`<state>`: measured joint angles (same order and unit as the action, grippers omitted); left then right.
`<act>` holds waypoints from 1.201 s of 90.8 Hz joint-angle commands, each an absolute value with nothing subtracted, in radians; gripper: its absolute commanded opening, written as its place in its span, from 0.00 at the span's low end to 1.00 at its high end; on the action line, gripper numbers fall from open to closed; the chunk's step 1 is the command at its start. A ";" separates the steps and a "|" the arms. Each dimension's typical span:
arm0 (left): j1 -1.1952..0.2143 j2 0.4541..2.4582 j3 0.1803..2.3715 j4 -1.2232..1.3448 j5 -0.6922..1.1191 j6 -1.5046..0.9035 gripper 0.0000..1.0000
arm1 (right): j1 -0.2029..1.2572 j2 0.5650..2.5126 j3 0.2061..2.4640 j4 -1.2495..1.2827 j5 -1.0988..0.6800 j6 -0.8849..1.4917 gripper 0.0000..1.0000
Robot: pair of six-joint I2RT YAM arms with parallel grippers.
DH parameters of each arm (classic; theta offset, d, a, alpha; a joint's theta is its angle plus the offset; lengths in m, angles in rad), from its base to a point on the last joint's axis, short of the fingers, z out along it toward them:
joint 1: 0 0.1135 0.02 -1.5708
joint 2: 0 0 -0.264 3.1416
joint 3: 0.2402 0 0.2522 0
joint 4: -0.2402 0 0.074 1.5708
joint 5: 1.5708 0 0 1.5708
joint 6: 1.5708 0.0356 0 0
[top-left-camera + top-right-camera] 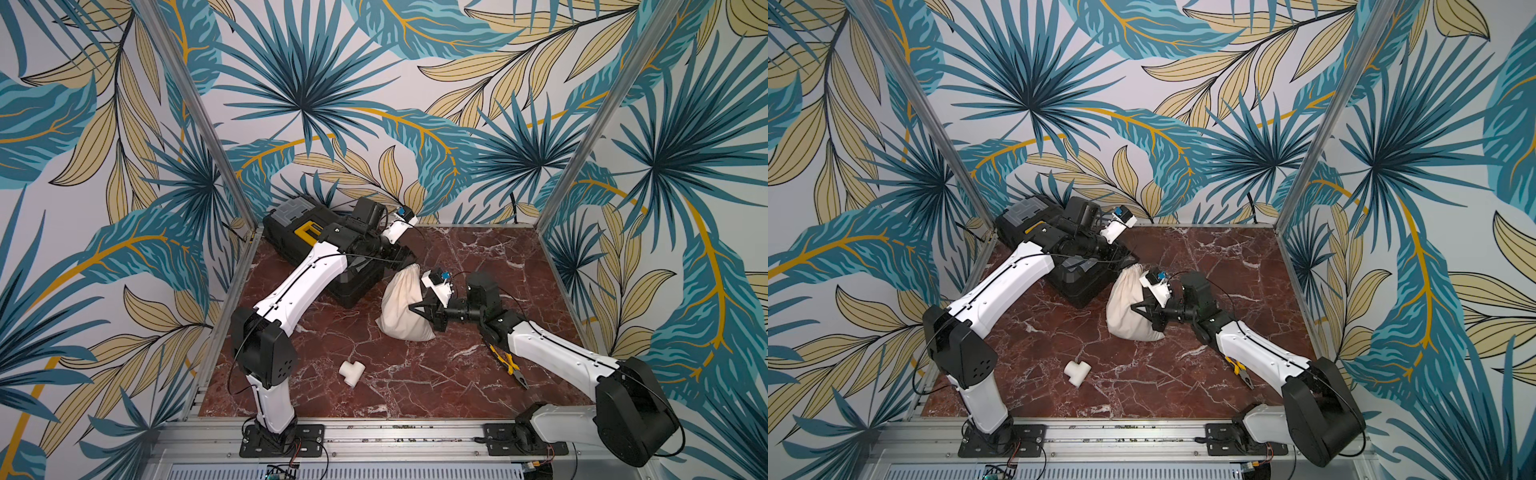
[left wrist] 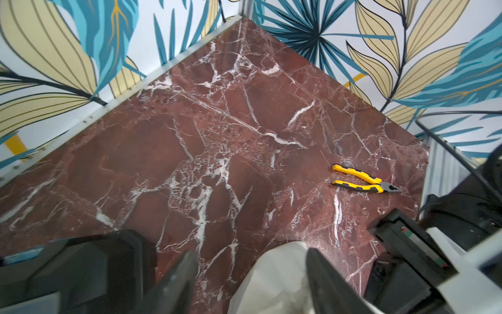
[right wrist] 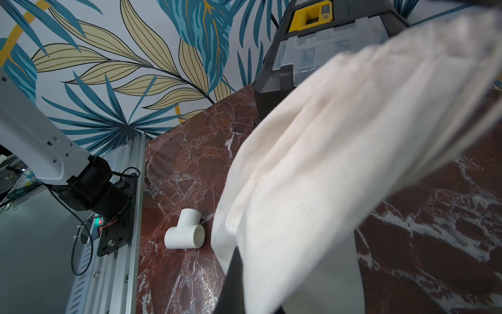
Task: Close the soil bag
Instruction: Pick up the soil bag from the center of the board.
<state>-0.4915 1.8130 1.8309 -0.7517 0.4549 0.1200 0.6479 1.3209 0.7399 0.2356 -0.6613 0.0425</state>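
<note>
The soil bag (image 1: 398, 305) (image 1: 1122, 307), a cream cloth pouch, stands lumpy on the red marble table (image 1: 415, 386). Its gathered neck points at the back left. My left gripper (image 1: 409, 259) hovers at that neck and is open. In the left wrist view its two dark fingers (image 2: 187, 269) stand wide apart, with the top of the bag (image 2: 274, 277) between them, close to one finger. My right gripper (image 1: 412, 307) is shut on a fold of cloth at the bag's right side. In the right wrist view the cloth (image 3: 312, 163) drapes over the jaws and only one dark finger (image 3: 232, 285) shows.
A black toolbox (image 1: 309, 232) with a yellow handle lies at the back left, close behind the bag and under my left arm. A white T-shaped pipe fitting (image 1: 351, 372) (image 3: 186, 231) rests front left. Yellow-handled pliers (image 1: 509, 365) (image 2: 364, 182) lie beside my right arm.
</note>
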 commanded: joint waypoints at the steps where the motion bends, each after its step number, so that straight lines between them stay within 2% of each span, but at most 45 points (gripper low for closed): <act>1: -0.464 1.758 1.797 -0.671 0.418 0.065 1.00 | 0.654 1.299 0.741 0.233 -0.613 0.104 0.00; 24: -0.409 1.542 1.550 -0.438 0.250 -0.056 1.00 | 0.656 1.276 0.753 0.280 -0.468 0.263 0.00; 32: -0.400 1.452 1.442 -0.373 0.166 -0.098 1.00 | 0.659 1.283 0.810 0.198 -0.385 0.315 0.00; 40: -0.397 1.375 1.353 -0.354 0.100 -0.138 1.00 | 0.661 1.279 0.862 0.169 -0.381 0.308 0.00; 58: -0.398 1.269 1.217 -0.399 0.022 -0.187 1.00 | 0.663 1.255 0.974 0.065 -0.241 0.355 0.00; 72: -0.396 1.233 1.168 -0.432 -0.008 -0.202 1.00 | 0.664 1.223 1.023 0.079 -0.192 0.355 0.00; 87: -0.397 1.214 1.152 -0.427 -0.030 -0.229 1.00 | 0.664 1.241 1.130 0.041 0.035 0.358 0.00; 109: -0.397 1.221 1.136 -0.375 0.107 -0.263 1.00 | 0.664 1.325 1.282 0.014 0.250 0.292 0.00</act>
